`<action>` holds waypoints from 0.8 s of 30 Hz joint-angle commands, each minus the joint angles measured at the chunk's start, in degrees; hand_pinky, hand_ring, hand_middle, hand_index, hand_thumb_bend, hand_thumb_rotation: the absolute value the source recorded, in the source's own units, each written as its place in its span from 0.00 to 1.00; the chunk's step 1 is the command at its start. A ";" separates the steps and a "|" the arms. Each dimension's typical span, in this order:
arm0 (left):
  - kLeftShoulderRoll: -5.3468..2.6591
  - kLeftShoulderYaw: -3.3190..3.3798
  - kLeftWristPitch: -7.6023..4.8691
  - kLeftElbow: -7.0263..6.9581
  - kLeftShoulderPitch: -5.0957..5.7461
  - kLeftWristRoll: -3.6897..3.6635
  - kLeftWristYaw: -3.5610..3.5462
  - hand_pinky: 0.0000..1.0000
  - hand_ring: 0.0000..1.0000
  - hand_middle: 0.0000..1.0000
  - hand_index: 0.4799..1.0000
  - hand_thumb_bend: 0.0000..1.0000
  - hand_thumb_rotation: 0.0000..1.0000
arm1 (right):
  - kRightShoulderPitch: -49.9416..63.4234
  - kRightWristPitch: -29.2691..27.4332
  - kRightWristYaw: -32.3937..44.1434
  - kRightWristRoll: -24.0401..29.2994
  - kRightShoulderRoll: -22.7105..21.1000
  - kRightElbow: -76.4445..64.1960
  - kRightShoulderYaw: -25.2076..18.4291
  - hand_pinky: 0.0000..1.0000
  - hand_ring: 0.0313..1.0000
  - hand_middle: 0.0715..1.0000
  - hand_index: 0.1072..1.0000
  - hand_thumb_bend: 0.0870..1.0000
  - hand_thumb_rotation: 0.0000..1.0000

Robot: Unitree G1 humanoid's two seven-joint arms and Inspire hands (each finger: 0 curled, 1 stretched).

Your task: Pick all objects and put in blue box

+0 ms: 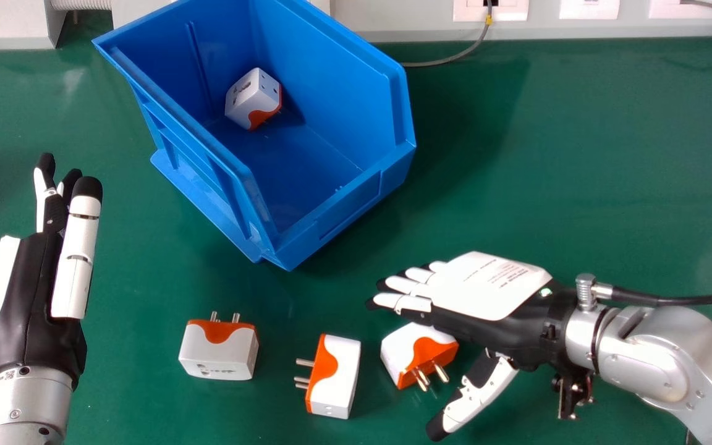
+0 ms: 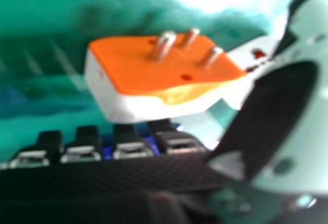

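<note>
White and orange plastic plug adapter, block-shaped with metal prongs, lies on the green tabletop between the straight fingers and spread thumb of the black and white right hand. Nothing is gripped; whether the adapter is touched cannot be told. If the hand were closed from here, the adapter could be tipped or turned, since its prongs are pointed towards the thumb side and may be met first. The middle white and orange adapter, near the fingertips, could be knocked by a sideways sweep. Farther left, another prong-ended adapter is seen. Beyond, one boxed adapter is held in the open blue plastic box. The left hand is shown at the head view's left.
</note>
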 commanded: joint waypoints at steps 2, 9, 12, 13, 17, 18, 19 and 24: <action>0.54 0.56 -0.49 -1.28 -0.57 -0.06 -0.07 1.00 1.00 1.00 1.00 0.41 1.00 | -1.77 -0.78 -0.91 -0.05 0.25 0.05 0.17 0.98 0.98 0.98 0.92 0.55 0.54; 0.59 0.71 -0.09 -1.45 -0.75 -0.08 -0.05 1.00 1.00 1.00 1.00 0.41 1.00 | -1.94 -0.38 -0.97 -0.63 0.74 1.40 1.30 0.97 0.97 0.97 0.91 0.55 0.52; 0.54 0.70 0.24 -1.84 -0.73 -0.05 0.03 1.00 1.00 1.00 1.00 0.41 1.00 | -1.93 -0.29 -0.64 -0.82 0.84 1.73 1.83 0.96 0.97 0.97 0.92 0.54 0.52; 0.53 0.72 0.37 -1.95 -0.75 -0.09 0.04 1.00 1.00 1.00 1.00 0.41 1.00 | -2.12 -0.33 -0.58 -0.99 0.92 2.03 2.15 0.96 0.97 0.97 0.92 0.54 0.52; 0.45 0.80 0.75 -2.17 -0.82 -0.36 0.00 1.00 1.00 1.00 1.00 0.40 1.00 | -3.03 -0.12 -0.58 -1.69 1.39 3.54 3.08 0.96 0.97 0.97 0.92 0.52 0.51; 0.43 0.81 0.88 -2.22 -0.86 -0.41 0.01 1.00 1.00 1.00 1.00 0.40 1.00 | -3.24 -0.16 -0.71 -1.82 1.50 4.04 3.25 0.95 0.97 0.97 0.92 0.52 0.51; 0.38 0.79 1.02 -2.34 -0.89 -0.41 0.07 1.00 1.00 1.00 1.00 0.40 1.00 | -3.52 -0.27 -1.07 -2.17 1.67 4.92 3.56 0.95 0.97 0.97 0.92 0.51 0.51; 0.29 0.96 1.24 -2.61 -0.74 -0.59 0.02 1.00 1.00 1.00 1.00 0.38 1.00 | -4.25 -0.33 -1.93 -2.85 1.93 6.88 4.61 0.93 0.97 0.97 0.92 0.50 0.49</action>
